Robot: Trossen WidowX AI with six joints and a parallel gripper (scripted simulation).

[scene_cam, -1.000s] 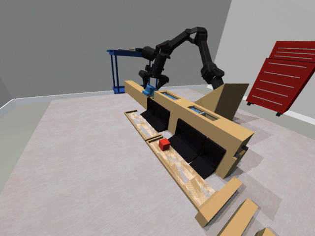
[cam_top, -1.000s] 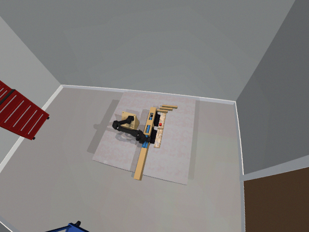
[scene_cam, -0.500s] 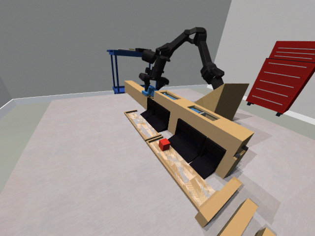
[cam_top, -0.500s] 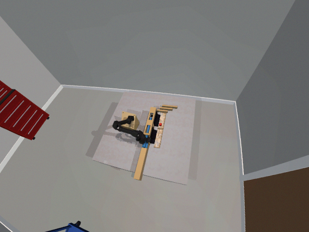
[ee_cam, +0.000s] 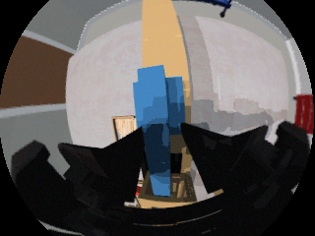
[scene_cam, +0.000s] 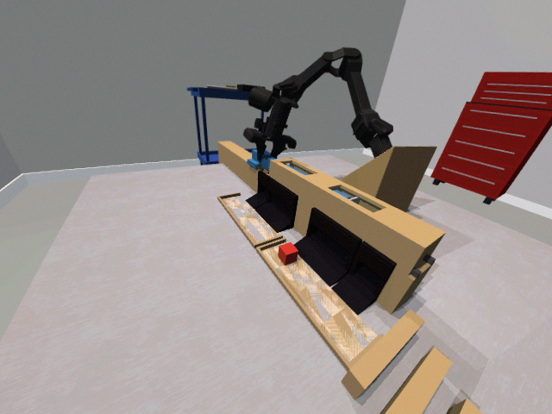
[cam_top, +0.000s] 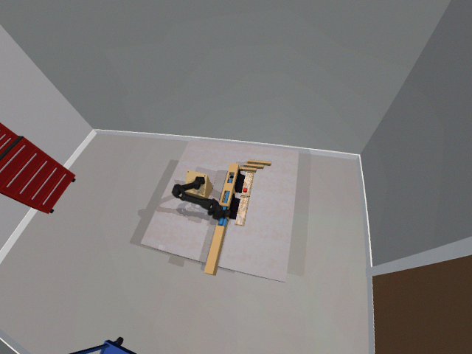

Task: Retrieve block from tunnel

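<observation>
The wooden tunnel (cam_top: 234,167) (scene_cam: 401,224) has openings in its top, with blue cage parts (scene_cam: 341,193) showing inside. A blue handle (cam_top: 222,222) (scene_cam: 254,162) (ee_cam: 152,93) sticks out of its far end in the exterior view, over a long wooden beam (cam_top: 215,251) (scene_cam: 235,158) (ee_cam: 163,29). My gripper (cam_top: 223,214) (scene_cam: 267,157) (ee_cam: 163,128) points down there, its fingers either side of the handle; in the wrist view a gap shows at the right finger. It is partly open. A small red block (cam_top: 245,189) (scene_cam: 287,253) sits outside the tunnel, on a side tray (scene_cam: 311,291).
Black ramps (scene_cam: 327,254) line the tunnel's side, facing the trays. Several loose wooden rods (cam_top: 262,162) (scene_cam: 386,349) lie by the near end in the exterior view. A wooden wedge-shaped stand (scene_cam: 408,178) is behind the tunnel. A red cabinet (scene_cam: 494,147) and blue cart (scene_cam: 222,93) stand beyond.
</observation>
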